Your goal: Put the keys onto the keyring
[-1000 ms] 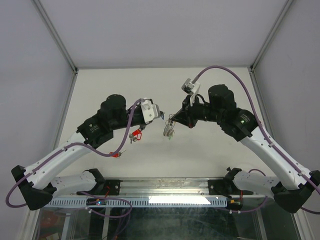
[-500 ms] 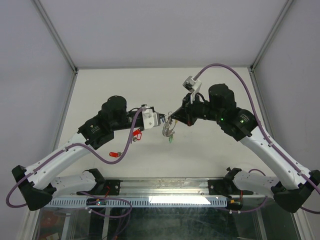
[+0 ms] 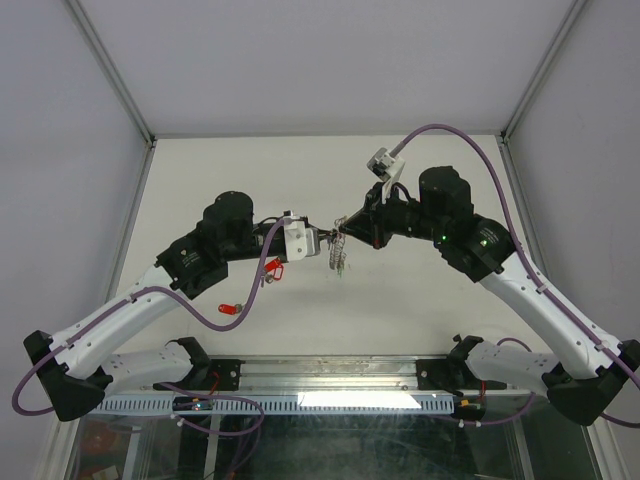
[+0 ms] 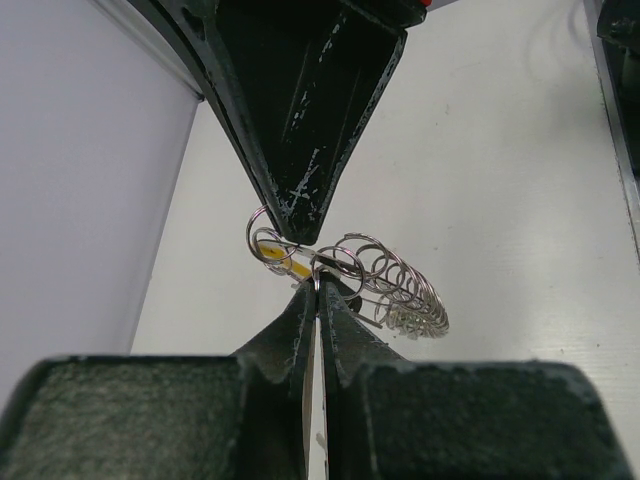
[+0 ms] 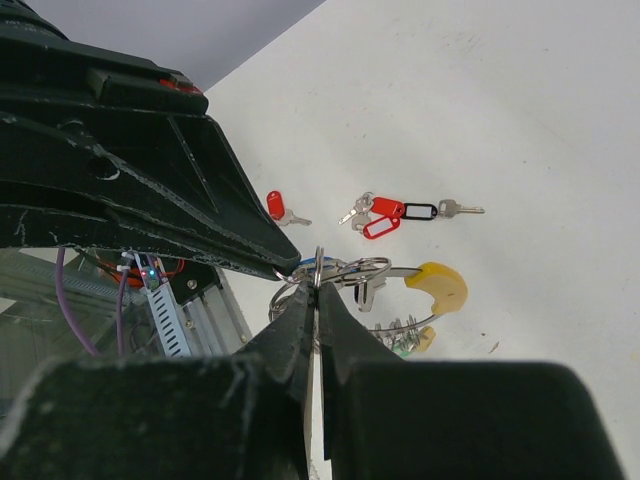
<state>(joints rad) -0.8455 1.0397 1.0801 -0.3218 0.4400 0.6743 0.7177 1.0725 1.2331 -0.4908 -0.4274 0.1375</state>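
The keyring [image 3: 338,250] is a bunch of thin silver wire rings held in the air between both grippers, with a yellow tag [image 5: 440,283] and several keys hanging from it. My left gripper [image 3: 326,243] is shut on one ring [image 4: 318,278]. My right gripper [image 3: 345,226] is shut on a ring too [image 5: 318,265]. The fingertips of the two grippers nearly touch. Loose keys with red and black tags [image 5: 385,215] lie on the table, also seen in the top view [image 3: 272,270]. One red-tagged key [image 5: 278,207] lies apart.
The white table [image 3: 400,300] is walled at the back and sides. A red key tag lies on the table by the left arm's purple cable. The metal rail [image 3: 320,400] runs along the near edge.
My left gripper has turned slightly at the ring bunch at the right gripper's tip. The bunch has risen slightly. The right arm has barely shifted.
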